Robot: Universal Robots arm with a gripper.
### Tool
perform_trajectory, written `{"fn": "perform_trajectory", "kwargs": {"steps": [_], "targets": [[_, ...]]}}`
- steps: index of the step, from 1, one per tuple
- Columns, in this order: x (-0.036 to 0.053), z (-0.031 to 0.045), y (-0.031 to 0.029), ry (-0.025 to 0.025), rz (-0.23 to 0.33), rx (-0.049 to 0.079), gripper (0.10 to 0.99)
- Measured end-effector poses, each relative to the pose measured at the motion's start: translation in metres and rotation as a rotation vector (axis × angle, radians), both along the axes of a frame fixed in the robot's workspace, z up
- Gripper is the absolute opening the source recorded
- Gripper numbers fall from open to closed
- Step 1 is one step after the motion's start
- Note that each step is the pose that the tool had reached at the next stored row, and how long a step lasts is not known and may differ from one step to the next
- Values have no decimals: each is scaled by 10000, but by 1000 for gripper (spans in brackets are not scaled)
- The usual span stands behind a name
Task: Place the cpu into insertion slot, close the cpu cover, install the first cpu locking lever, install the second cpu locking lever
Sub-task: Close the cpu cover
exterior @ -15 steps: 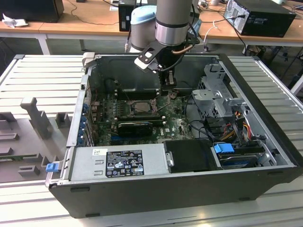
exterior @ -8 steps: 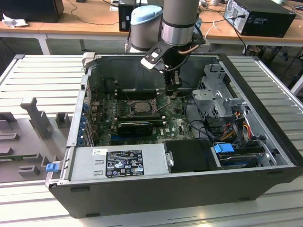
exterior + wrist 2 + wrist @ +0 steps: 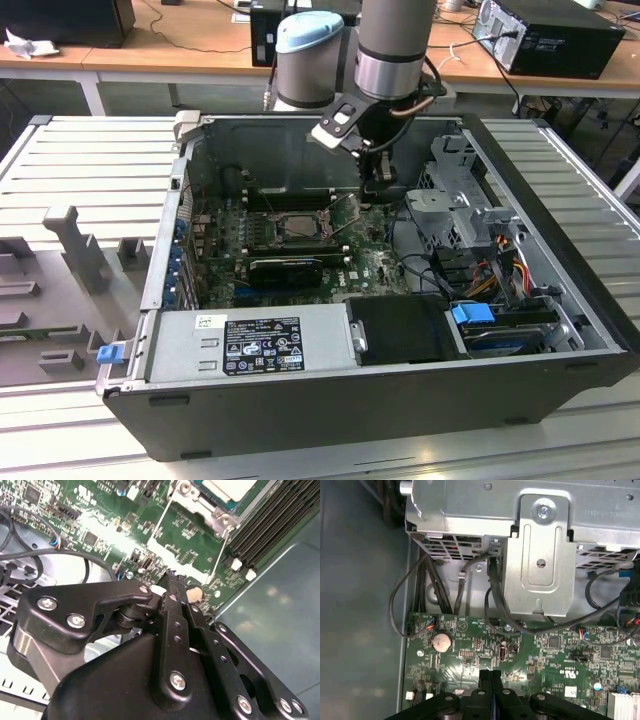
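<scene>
The cpu [image 3: 229, 486] sat in the insertion slot [image 3: 298, 229], framed by the cpu cover [image 3: 199, 501], while the gripper [image 3: 489, 675], clenched on nothing, hovered just beside it over open green board [image 3: 555, 647] near the drive cage [image 3: 537, 555].

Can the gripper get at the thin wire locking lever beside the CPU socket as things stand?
Probably yes. The black gripper, fingers shut, hangs over the green motherboard close beside the thin silver wire locking lever, with nothing between them.

No words can be read. The black sticker [image 3: 262, 346] on the grey box [image 3: 325, 345] has tiny print, too small to make out.
</scene>
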State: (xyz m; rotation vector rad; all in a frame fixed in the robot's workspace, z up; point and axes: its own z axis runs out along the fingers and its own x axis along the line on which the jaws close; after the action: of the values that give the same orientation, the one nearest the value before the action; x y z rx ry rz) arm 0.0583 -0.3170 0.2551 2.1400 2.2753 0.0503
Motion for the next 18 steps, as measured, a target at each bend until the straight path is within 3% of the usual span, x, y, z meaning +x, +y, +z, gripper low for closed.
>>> {"fn": "perform_trajectory", "kwargs": {"steps": [6, 8, 9, 18], "targets": [[44, -63, 0, 8, 3, 0, 106], [45, -88, 1, 48, 3, 1, 106], [42, -92, 0, 95, 2, -2, 106], [-238, -96, 0, 109, 1, 6, 106]]}}
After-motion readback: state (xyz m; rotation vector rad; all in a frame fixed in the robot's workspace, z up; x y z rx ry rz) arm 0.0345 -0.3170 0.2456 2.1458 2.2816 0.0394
